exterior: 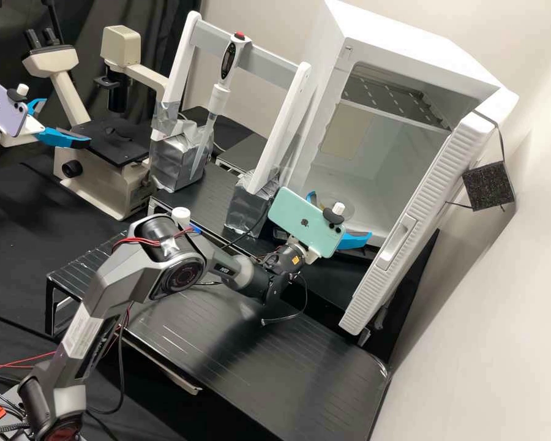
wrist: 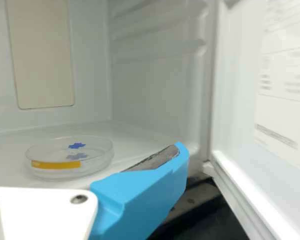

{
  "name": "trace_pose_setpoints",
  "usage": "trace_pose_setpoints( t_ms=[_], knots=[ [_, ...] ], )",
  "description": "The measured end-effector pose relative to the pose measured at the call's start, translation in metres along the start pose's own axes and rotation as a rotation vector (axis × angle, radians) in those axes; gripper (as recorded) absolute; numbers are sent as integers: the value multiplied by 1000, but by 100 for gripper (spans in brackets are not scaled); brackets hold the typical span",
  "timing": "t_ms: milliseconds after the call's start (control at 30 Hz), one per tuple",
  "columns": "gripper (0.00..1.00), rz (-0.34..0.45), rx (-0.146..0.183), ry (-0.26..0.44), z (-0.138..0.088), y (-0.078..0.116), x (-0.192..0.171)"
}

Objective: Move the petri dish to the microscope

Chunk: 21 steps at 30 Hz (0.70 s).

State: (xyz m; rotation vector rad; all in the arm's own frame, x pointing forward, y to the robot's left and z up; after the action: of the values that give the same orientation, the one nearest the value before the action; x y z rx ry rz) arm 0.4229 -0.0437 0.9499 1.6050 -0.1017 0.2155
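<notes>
The claw (exterior: 341, 214) was spread wide and empty at the fridge (exterior: 410, 49), with the dish (wrist: 70, 157) flat on the fridge floor (wrist: 127, 140), inside its front edge. A skewed entry could've clipped the open door (exterior: 434, 177); a crooked approach could've shoved the smooth dish toward the back wall.

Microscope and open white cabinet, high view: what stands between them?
Between the microscope and the cabinet stands a white frame on two silver-taped blocks, with a pipette held tip down at its grey crossbar, as the high view shows.
</notes>
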Motion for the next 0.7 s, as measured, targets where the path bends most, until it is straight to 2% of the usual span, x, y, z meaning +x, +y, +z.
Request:
trace_pose_setpoints(
  t_ms=[100,267,433,700],
  knots=[
    [100,-1,0,16,2,1,7],
    [100,-51,-49,72,3,0,21],
    [100,-89,-65,111,5,-3,33],
    [100,-135,-83,116,12,-6,50]
  ],
)
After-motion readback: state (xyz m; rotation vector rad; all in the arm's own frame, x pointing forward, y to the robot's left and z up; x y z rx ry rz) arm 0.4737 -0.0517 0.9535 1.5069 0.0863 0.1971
